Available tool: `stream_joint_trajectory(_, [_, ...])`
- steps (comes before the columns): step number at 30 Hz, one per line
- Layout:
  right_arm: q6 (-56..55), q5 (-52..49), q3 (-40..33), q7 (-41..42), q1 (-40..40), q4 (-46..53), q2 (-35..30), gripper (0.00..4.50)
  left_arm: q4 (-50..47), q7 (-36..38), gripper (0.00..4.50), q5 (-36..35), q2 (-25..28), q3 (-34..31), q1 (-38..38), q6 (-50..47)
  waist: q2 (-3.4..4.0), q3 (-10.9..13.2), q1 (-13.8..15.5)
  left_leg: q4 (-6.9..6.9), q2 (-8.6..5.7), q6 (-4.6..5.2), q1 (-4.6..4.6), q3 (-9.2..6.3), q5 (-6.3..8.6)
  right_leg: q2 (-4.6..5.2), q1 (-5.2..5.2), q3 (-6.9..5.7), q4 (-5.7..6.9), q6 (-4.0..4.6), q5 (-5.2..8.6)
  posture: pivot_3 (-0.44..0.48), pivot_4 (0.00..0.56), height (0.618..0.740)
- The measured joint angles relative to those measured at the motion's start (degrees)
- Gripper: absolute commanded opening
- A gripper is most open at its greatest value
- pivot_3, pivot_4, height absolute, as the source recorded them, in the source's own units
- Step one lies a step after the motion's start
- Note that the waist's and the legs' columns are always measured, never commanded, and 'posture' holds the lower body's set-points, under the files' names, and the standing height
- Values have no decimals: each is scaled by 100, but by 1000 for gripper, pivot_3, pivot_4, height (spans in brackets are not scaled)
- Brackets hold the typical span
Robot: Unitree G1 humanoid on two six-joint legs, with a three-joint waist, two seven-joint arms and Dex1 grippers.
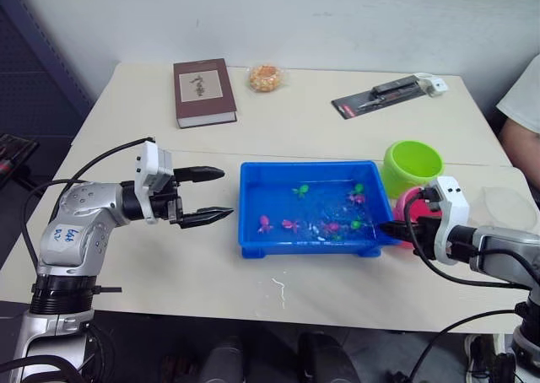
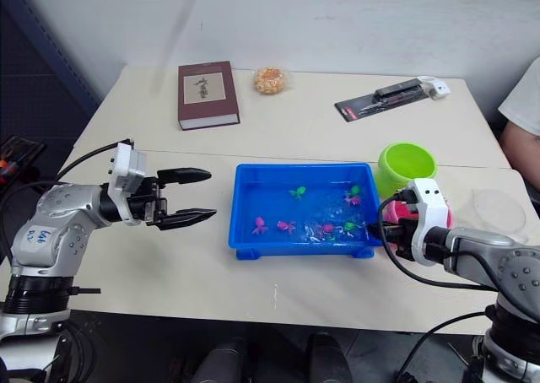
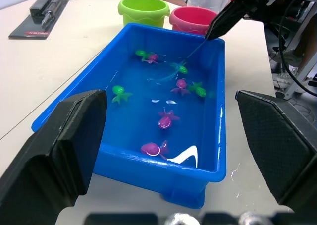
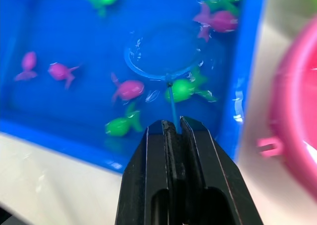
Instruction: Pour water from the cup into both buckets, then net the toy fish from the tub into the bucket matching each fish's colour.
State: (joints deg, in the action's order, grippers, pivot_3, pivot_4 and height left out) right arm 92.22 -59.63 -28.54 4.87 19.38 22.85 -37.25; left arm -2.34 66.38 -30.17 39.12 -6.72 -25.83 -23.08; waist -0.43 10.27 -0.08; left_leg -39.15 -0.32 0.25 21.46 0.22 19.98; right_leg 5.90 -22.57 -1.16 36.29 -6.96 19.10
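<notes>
The blue tub (image 1: 305,247) holds water and several tiny pink (image 4: 130,89) and green (image 4: 183,88) toy fish. My right gripper (image 4: 172,126) is at the tub's right end, shut on the net's thin handle. The net's blue hoop (image 4: 161,56) lies under the water among the fish, with no fish inside it. The lime green bucket (image 1: 413,165) and the pink bucket (image 1: 408,204) stand just right of the tub. The clear cup (image 1: 506,207) sits beyond them on the right. My left gripper (image 1: 226,193) hovers open and empty left of the tub.
A dark red book (image 1: 203,91), a wrapped snack (image 1: 266,78) and a black packaged tool (image 1: 380,96) lie along the far side of the table. A person's arm (image 1: 523,105) shows at the right edge. A few water drops (image 1: 278,286) lie in front of the tub.
</notes>
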Motion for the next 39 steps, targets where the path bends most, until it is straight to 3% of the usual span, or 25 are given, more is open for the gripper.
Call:
stream_joint_trajectory(21, [0, -1187, 89, -1926, 455, -189, 152, 0, -1, 1, 4439, -1, -36, 104, -91, -8, 0, 0, -15, 1, 3, 1, 2, 2, 0, 3, -2, 10, -3, 0, 0, 0, 150, 738])
stream_joint_trajectory(29, [1, -1621, 347, -2096, 459, -287, -76, 0, 1, -2, 4439, -1, -38, 105, -91, -6, 0, 0, -15, 1, 3, 2, 3, 2, 0, 10, -2, 11, -3, 0, 0, 0, 150, 738])
stream_joint_trajectory(39, [-73, -1302, 632, -2008, 473, -180, -207, 0, 0, -27, 4439, -1, -41, 105, -91, -6, 0, 0, -14, 2, 3, 2, 3, 2, 0, 10, -2, 13, -4, 0, 0, 0, 150, 738])
